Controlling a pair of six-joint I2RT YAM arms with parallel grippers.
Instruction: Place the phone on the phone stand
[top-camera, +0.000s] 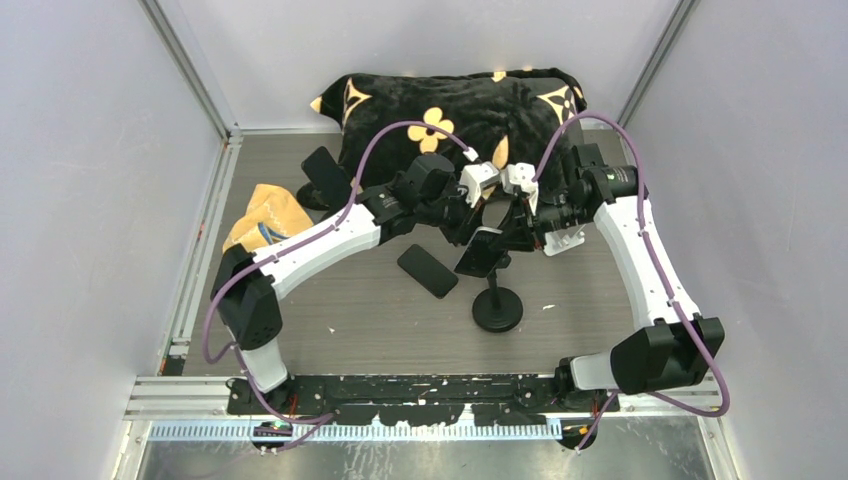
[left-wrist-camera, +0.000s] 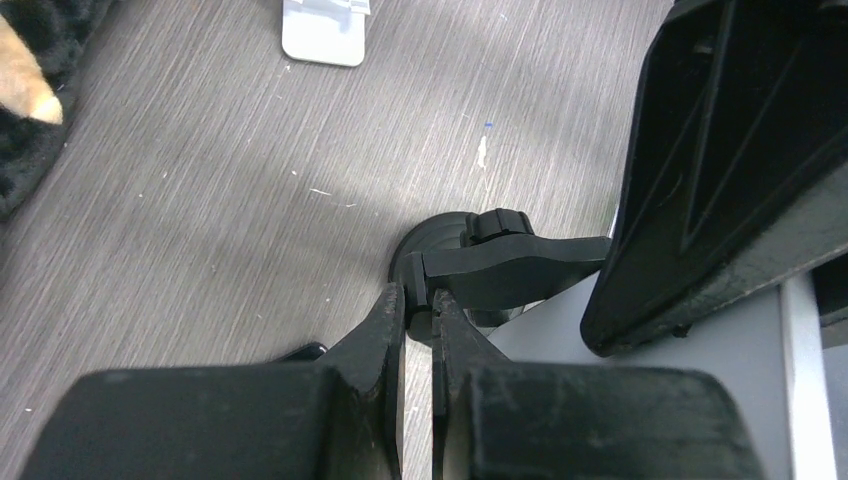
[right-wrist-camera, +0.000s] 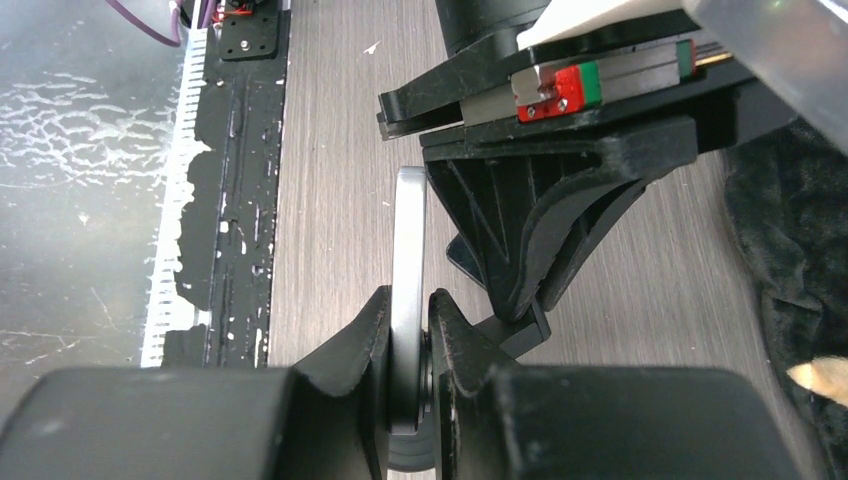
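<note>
Task item: slim dark-faced phone (top-camera: 480, 250) with silver-grey edge. Held off the table, tilted, directly above the base of the phone stand, not yet seated in it.

Holder: black phone stand (top-camera: 497, 310) with round base, thin upright post and flat clamp arm (left-wrist-camera: 510, 265) at the top. Standing on the grey wood-grain table (top-camera: 380, 320), near the centre, between the two arms.

Right gripper (right-wrist-camera: 410, 302): narrow, pinching the phone by its thin edge. Phone seen edge-on in the right wrist view, pressed on both faces.

Left gripper (left-wrist-camera: 419, 300): almost fully closed, clamped on the end of the clamp arm. Just beside the right gripper, whether touching it cannot be told.

Other contents:
- Second black phone (top-camera: 428, 270), lying flat on the table just left of the stand base, apart from both grippers.
- Small white plastic stand (top-camera: 565, 238), on the table beside the right arm's wrist.
- Black plush blanket with yellow flower pattern (top-camera: 450, 110), bunched along the far edge.
- Crumpled yellow cloth (top-camera: 265, 212), at the left side near the wall rail.
</note>
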